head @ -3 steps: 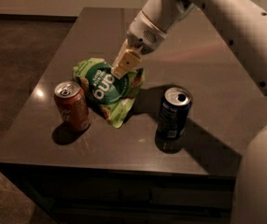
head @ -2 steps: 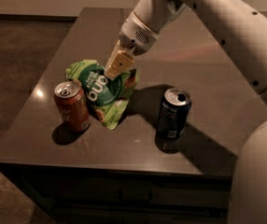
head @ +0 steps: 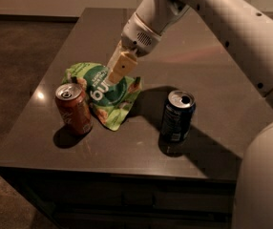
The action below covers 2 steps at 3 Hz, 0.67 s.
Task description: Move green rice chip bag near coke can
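The green rice chip bag (head: 104, 97) is crinkled and rests on the dark table (head: 213, 80), its left edge right next to the coke can (head: 73, 109). The red-orange coke can stands upright near the table's front left. My gripper (head: 117, 73) comes down from the upper right and its tan fingers (head: 125, 63) are open at the bag's top right part. The fingertips hide part of the bag's dark green panel.
A dark blue can (head: 177, 116) stands upright to the right of the bag, about a can's width away. My white arm (head: 208, 13) spans the upper right. The table's front edge (head: 112, 166) is close below the cans.
My gripper has moved a little to the left with the bag in it, bringing the bag up beside the coke can, and has now opened. Both cans have stayed put.
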Tool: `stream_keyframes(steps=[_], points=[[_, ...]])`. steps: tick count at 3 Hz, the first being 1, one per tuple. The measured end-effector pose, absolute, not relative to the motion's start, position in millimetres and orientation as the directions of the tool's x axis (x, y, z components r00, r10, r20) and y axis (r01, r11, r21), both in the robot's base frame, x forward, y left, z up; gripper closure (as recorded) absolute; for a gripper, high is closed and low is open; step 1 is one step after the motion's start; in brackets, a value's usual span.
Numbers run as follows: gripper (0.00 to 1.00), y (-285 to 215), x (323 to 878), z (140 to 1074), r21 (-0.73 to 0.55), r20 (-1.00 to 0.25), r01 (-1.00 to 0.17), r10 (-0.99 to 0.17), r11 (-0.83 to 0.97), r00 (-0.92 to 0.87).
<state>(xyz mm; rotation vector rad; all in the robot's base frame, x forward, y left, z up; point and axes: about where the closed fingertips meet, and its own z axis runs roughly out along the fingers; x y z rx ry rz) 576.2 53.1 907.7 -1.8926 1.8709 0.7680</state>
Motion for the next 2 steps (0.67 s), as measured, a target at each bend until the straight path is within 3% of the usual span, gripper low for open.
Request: stream_keyframes(steps=[1, 2], points=[[0.0, 55.9, 577.5, 906.7, 0.112, -0.614, -0.992, -0.789, -0.05, -0.029], [0.0, 55.9, 577.5, 906.7, 0.111, -0.614, -0.993, -0.789, -0.05, -0.029]])
